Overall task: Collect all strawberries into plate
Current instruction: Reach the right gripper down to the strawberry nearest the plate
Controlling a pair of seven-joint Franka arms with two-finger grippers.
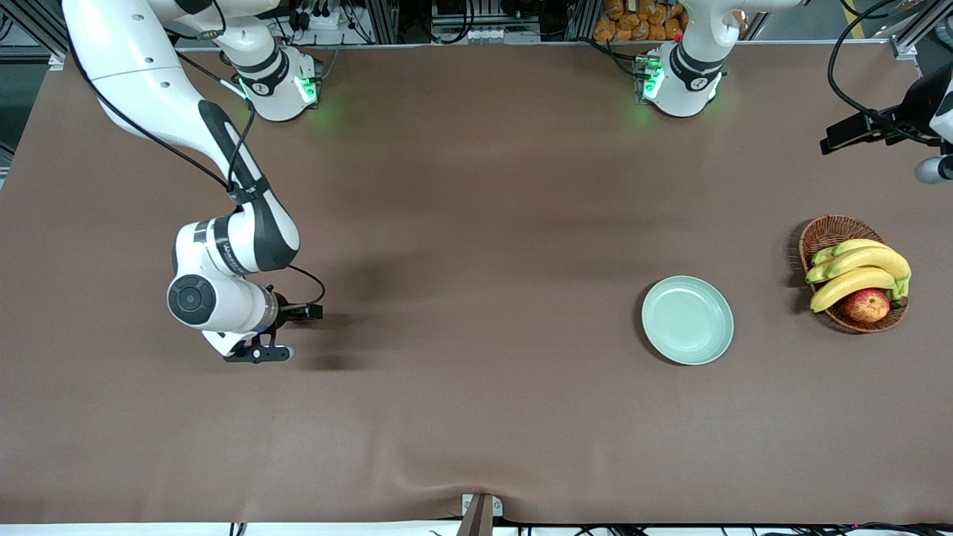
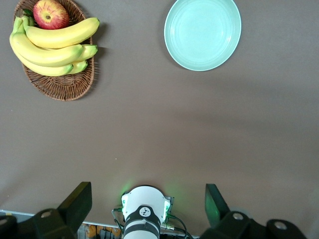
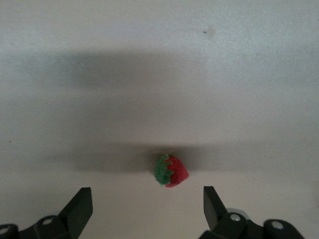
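Materials & finish
Plate [image 1: 688,320] glossy, smooth, glazed-looking; table [image 1: 476,417] cover matt brown cloth w/ few wrinkles; basket [image 1: 826,234] rough woven wicker; arm shells glossy white plastic.

Right hand [image 1: 257,354] low, open; left hand [image 2: 147,204] open
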